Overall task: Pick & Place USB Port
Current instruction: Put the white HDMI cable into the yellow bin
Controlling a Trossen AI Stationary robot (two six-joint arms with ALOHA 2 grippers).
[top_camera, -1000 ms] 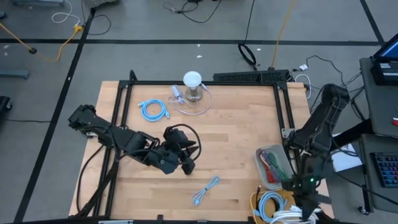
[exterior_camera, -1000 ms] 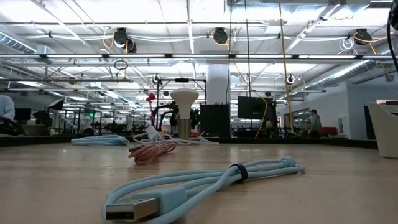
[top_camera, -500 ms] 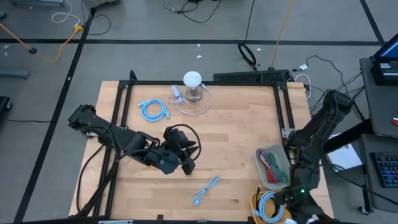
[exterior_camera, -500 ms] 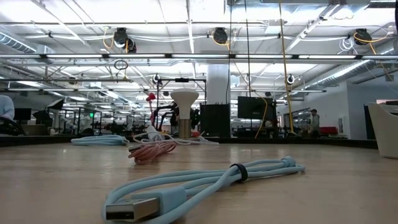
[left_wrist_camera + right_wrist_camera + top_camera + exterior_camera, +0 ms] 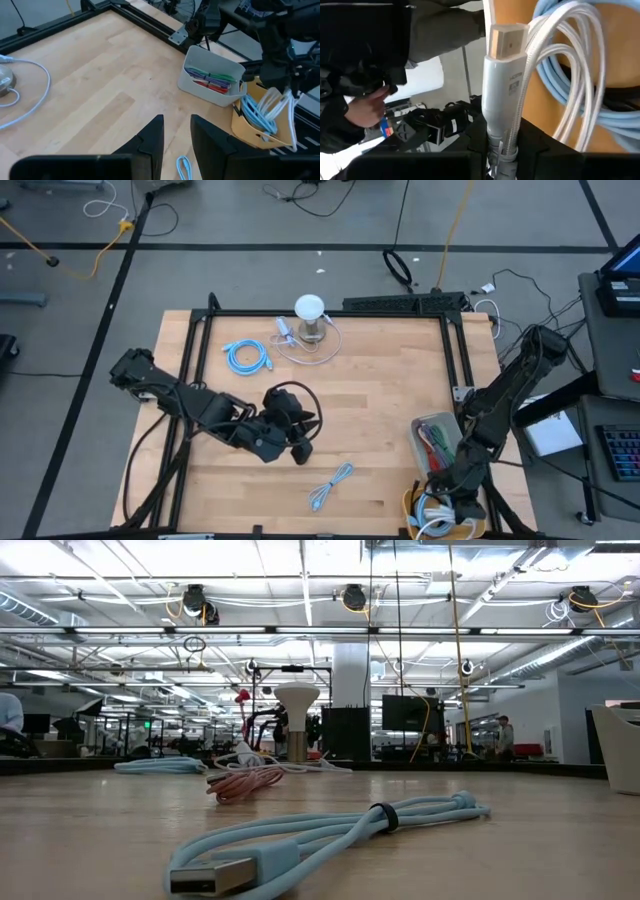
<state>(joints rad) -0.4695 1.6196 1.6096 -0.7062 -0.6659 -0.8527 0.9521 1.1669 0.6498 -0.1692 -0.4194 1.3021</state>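
White cable [image 5: 502, 85] clamped in right pincer [image 5: 447, 520] has risen from the yellow bin [image 5: 412, 505]; left pincer [image 5: 176, 137] apart

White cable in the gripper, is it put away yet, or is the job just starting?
Still early. Done: the right gripper has shut on the white cable above the yellow bin. Left: carrying it to the table and setting it down. The left gripper waits, empty.

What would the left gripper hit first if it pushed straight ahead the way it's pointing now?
Probably the bare table; past the left gripper, the white bin of cables lies farther on. Depth is unclear.
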